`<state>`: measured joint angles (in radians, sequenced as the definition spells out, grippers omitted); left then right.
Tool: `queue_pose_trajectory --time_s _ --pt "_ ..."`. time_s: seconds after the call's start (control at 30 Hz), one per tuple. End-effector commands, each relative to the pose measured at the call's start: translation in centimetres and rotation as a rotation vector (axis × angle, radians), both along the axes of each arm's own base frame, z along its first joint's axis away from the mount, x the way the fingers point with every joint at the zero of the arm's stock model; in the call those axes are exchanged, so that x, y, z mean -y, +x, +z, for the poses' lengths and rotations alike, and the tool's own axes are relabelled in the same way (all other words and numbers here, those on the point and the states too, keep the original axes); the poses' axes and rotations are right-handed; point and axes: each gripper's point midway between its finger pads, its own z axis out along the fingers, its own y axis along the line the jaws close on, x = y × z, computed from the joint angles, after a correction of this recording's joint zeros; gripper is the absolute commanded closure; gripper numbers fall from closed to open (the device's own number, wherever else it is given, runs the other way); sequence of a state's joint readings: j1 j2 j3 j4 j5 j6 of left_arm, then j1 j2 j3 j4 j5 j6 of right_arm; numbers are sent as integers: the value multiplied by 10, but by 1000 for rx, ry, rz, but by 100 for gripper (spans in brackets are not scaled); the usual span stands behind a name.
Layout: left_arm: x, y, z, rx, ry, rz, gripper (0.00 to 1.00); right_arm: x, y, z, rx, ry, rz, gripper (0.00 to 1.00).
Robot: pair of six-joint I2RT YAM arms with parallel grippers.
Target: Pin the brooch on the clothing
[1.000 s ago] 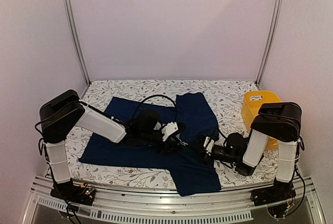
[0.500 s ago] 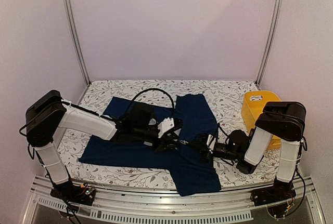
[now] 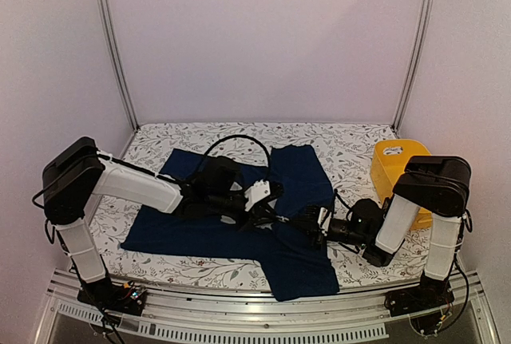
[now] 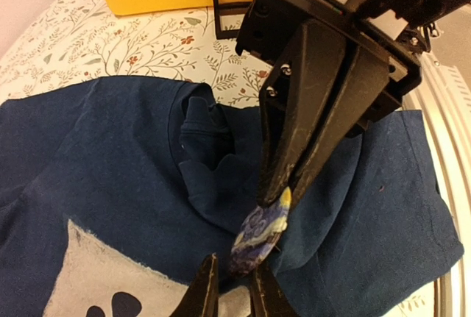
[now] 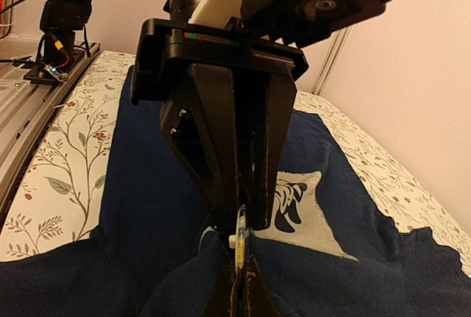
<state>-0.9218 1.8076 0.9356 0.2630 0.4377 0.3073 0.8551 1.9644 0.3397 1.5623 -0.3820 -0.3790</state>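
**Desk:** What can't you make out from your end?

**Me:** From above, the brooch [image 4: 259,232] is lost where the two arms meet. I can't find its pin in any view, or tell whether it touches cloth. The print [image 4: 96,284] is cut off at the frame edge, just a pale patch with black marks.

**Desk:** And the grippers?

**Me:** The right gripper [image 4: 274,196] pinches one rim of the brooch, fingers pressed together. The left gripper [image 5: 239,220] has its fingers drawn close about the opposite edge. Whether they grip it, I can't tell.

**Desk:** How do the things look?

**Me:** The brooch is round, with blue swirls and some yellow. The navy T-shirt [image 3: 200,232] lies spread on the flowered table [image 3: 351,140], rumpled at the neckline. The brooch hangs over it beside that neckline.

**Desk:** Any change?

**Me:** A second ago the grippers already met over the shirt. They still meet, and now the left arm's elbow sits further left.
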Motion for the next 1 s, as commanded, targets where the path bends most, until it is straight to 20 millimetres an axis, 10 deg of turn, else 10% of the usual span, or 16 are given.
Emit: queue_pose_trajectory --time_s 0.0,0.3,0.67,0.97 --pt "7 2 -1 -21 -8 -10 86 -4 -5 26 70 66 43 100" --pt "8 -8 10 -60 -41 -45 100 -1 -4 24 69 55 26 100" --pt "5 -12 11 -150 -53 1 100 14 -3 20 14 4 -49 61" --pt "4 -10 18 -150 -60 22 100 5 -17 2 -41 -19 -43 63"
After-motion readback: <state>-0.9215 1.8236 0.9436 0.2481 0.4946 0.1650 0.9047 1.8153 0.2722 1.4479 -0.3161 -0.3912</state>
